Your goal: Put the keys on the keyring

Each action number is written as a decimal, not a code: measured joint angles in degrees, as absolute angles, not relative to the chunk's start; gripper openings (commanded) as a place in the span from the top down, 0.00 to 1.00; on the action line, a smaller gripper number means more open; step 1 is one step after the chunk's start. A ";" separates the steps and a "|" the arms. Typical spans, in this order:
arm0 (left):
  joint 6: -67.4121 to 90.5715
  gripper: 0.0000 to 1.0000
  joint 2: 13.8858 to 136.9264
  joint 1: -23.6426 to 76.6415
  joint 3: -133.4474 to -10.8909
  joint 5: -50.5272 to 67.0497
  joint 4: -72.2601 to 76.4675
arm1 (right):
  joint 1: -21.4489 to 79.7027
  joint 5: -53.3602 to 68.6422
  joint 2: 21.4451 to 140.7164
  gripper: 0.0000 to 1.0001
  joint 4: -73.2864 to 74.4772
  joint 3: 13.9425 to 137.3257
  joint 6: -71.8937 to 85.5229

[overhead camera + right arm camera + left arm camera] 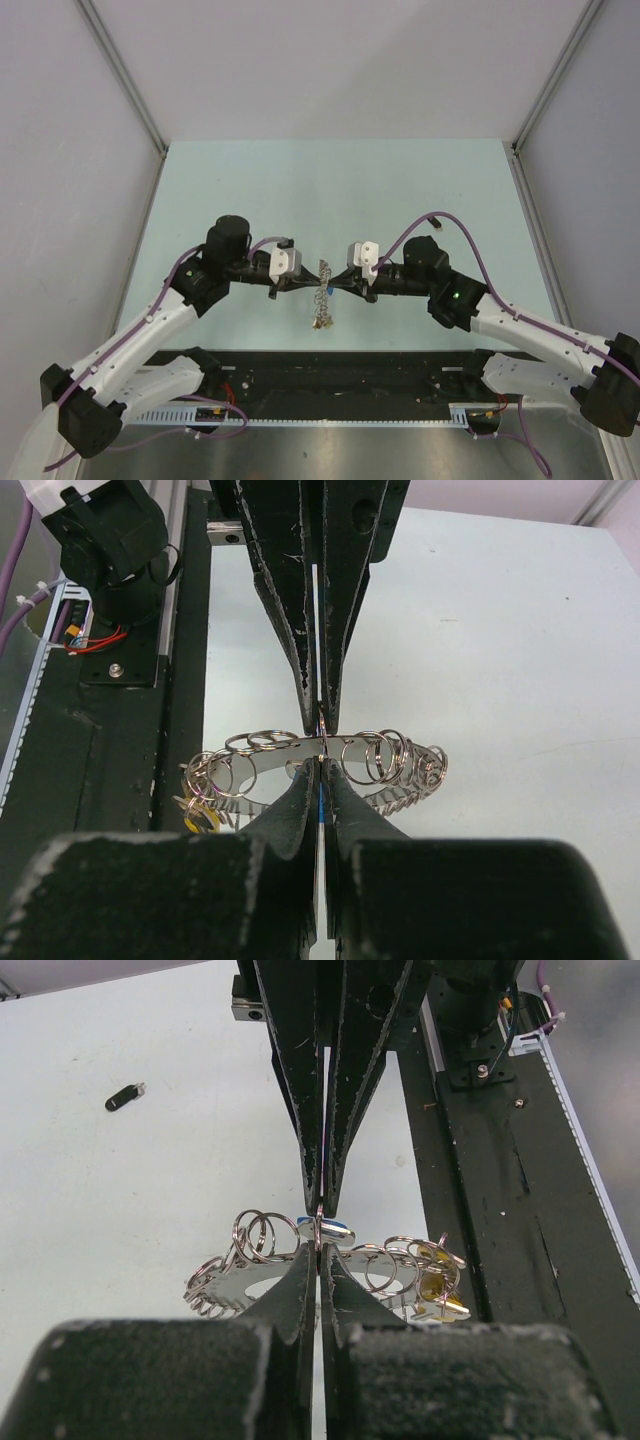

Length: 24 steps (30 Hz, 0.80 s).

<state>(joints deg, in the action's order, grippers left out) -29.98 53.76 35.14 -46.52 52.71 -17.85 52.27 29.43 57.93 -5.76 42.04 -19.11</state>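
Looking down from the top external camera, the left gripper (pixel 300 284) and the right gripper (pixel 346 283) meet tip to tip over the middle of the table (pixel 300 180). The keyring (pixel 321 300) hangs between them, drooping toward 6 o'clock. From the left wrist, that gripper's jaws are pressed together on the ring's rim. The right gripper points in from 12 o'clock, pinching the blue key (pixel 337 1231) right at the rim. The yellow key (pixel 438 1300) dangles among the loops at 4 o'clock, seemingly already threaded, and the black key (pixel 124 1097) lies loose on the table at 10 o'clock, well apart. From the right wrist, a sliver of blue shows between its closed fingers, and the yellow key sits at 8 o'clock. The ring looks light, springy and floppy, with slick wire, so its flat scalloped band is probably the firmest hold. The tiny keys are likely best pinched by their plastic heads, leaving the hole free.
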 measured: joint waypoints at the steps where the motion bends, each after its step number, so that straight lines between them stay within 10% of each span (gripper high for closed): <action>1: -29.98 1.00 53.80 35.14 -46.52 52.71 -17.85 | 52.27 29.41 57.93 1.00 -5.76 42.06 -19.11; 24: -29.95 1.00 56.38 39.51 -50.41 43.42 -22.96 | 53.01 26.02 57.43 1.00 -4.01 42.02 -19.62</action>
